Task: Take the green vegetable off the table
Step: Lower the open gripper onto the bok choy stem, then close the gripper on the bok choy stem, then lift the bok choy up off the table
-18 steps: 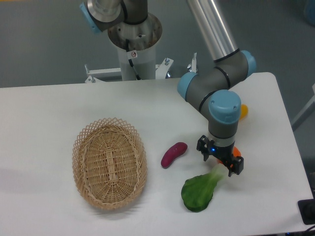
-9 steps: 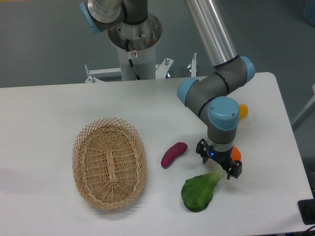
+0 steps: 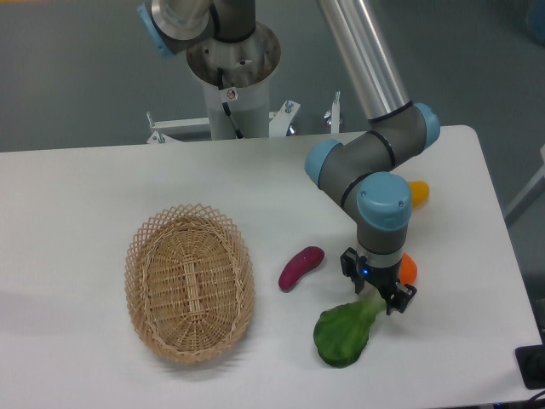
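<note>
The pale stem of the dark-green leafy toy vegetable [image 3: 346,331], lying on the white counter [image 3: 85,196], is being straddled by the black two-finger claw [image 3: 378,294], apparently parted, so closing squarely on the stem is being advised.

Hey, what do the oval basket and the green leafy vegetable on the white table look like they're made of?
The oval woven basket looks like natural wicker or rattan: tan strands, open lattice rim, matte. The green leafy vegetable seems to be a moulded plastic or rubber toy: uniform dark-green leaf, pale stem, smooth and slightly glossy; which one is unclear. The gripper sits at its stem.
</note>
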You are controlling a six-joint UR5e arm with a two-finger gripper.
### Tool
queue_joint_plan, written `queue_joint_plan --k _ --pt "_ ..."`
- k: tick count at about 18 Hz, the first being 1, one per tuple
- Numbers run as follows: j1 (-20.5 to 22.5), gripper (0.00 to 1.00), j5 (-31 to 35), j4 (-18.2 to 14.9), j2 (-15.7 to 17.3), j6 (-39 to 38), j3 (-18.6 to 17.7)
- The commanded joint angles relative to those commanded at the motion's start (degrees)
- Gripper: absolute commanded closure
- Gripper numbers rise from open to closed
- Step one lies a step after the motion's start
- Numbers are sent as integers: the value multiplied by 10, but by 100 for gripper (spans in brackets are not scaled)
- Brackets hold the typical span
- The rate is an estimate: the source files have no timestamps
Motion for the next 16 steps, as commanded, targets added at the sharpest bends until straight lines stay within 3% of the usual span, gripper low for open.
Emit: queue_joint_plan --k 6,7,9,12,16 --pt "3 72 -3 0 11 -6 14" --pt "5 72 -4 -3 13 -8 34" --pt "7 72 -5 -15 33 -7 41" --pt "8 71 -27 -57 63 -9 45" --pt "3 70 -51 -164 126 -20 41"
